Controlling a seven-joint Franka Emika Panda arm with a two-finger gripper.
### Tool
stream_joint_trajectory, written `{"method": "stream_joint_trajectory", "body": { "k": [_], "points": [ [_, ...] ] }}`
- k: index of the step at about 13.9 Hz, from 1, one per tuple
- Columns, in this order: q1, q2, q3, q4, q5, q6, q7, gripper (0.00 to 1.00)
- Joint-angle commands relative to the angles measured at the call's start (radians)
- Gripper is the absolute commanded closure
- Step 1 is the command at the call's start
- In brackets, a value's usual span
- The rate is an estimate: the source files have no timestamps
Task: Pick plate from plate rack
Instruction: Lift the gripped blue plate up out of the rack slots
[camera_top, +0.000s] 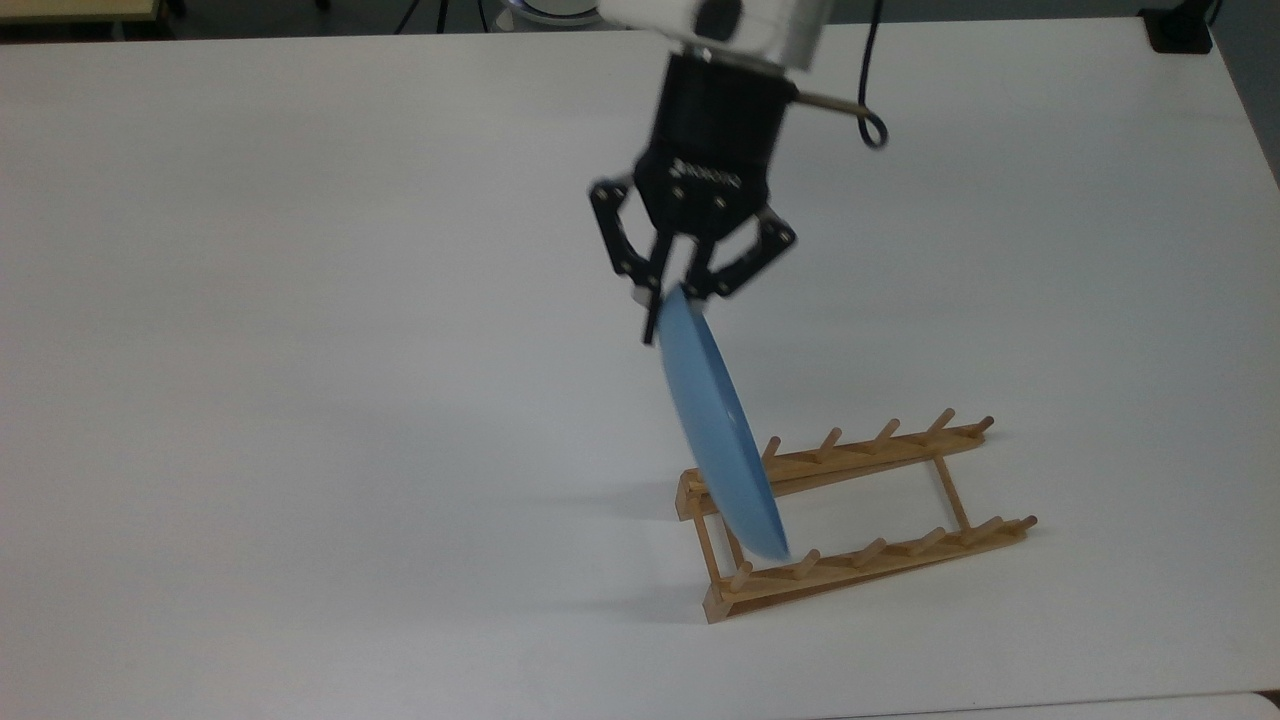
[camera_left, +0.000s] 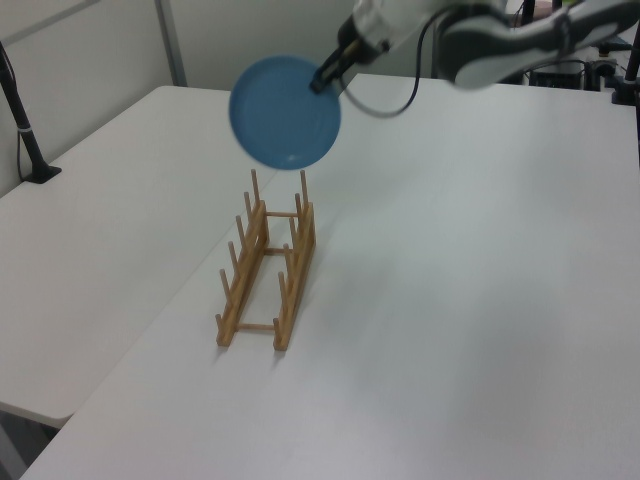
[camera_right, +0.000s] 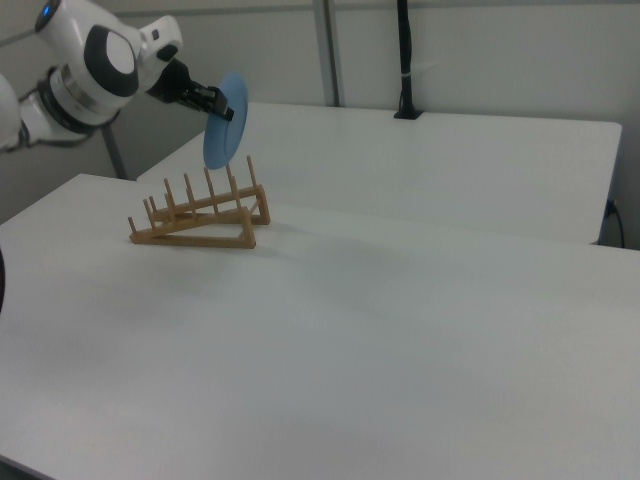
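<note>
A light-blue round plate (camera_top: 722, 430) (camera_left: 285, 111) (camera_right: 224, 133) hangs in the air, clear above the wooden plate rack (camera_top: 860, 520) (camera_left: 267, 263) (camera_right: 197, 217). My gripper (camera_top: 668, 303) (camera_left: 325, 80) (camera_right: 217, 107) is shut on the plate's upper rim. In the top view the plate is seen nearly edge-on, tilted, with its lower edge over the rack's left end. In the left view its face is turned toward the camera, well above the rack's pegs. The rack stands on the white table (camera_top: 300, 350) with nothing in its slots.
A black post (camera_left: 22, 125) stands at the table's far-left edge in the left view, and another black pole (camera_right: 405, 60) rises behind the table in the right view. A black cable loop (camera_top: 868, 125) hangs off the wrist.
</note>
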Motion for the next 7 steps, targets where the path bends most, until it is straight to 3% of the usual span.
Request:
{"method": "stream_joint_trajectory", "body": {
  "k": [1, 2, 4, 7],
  "points": [
    [-0.056, -0.141, 0.007, -0.052, 0.384, -0.244, -0.373, 1.00],
    [-0.091, -0.173, 0.007, -0.052, 0.476, -0.322, -0.486, 1.00],
    [-0.152, -0.216, -0.001, -0.052, 0.593, -0.481, -0.665, 1.00],
    [-0.233, -0.228, -0.010, -0.053, 0.652, -0.661, -0.841, 1.00]
  ]
}}
